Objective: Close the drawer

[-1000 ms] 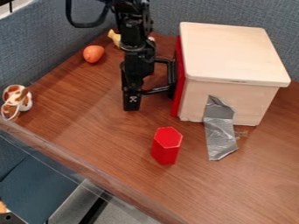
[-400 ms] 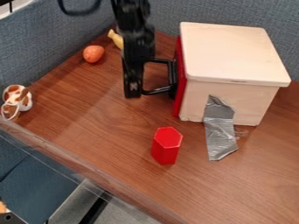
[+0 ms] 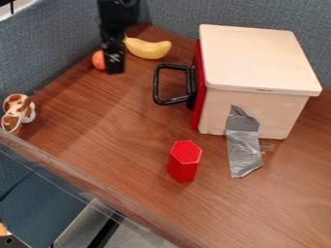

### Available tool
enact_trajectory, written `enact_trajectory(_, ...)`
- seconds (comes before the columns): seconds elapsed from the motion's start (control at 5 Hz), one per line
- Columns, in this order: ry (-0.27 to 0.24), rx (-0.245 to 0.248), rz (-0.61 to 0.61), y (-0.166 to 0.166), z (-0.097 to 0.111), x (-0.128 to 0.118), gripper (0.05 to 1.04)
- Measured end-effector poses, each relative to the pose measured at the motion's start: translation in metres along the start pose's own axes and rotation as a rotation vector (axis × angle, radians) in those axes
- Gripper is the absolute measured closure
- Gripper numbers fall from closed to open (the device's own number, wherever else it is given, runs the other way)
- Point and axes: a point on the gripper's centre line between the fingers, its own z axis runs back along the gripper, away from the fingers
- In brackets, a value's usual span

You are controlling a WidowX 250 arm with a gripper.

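Jaw opening and hold cannot be told for the black two-finger gripper (image 3: 115,71) at upper left; by careless lowering, the round, orange, plastic-looking toy (image 3: 97,60) could be bumped.

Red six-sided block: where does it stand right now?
In the camera view, the red block stands on the table just below the picture's middle, left of the grey tape on the wooden box.

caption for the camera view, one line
Gripper clear of the shut red drawer front, its black handle free, red hexagonal block in the foreground
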Motion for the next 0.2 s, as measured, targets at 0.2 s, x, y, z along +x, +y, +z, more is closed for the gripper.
enact_trajectory(0.2,0.028,-0.012,0.073,0.0104,0.0192,-0.0334,0.083)
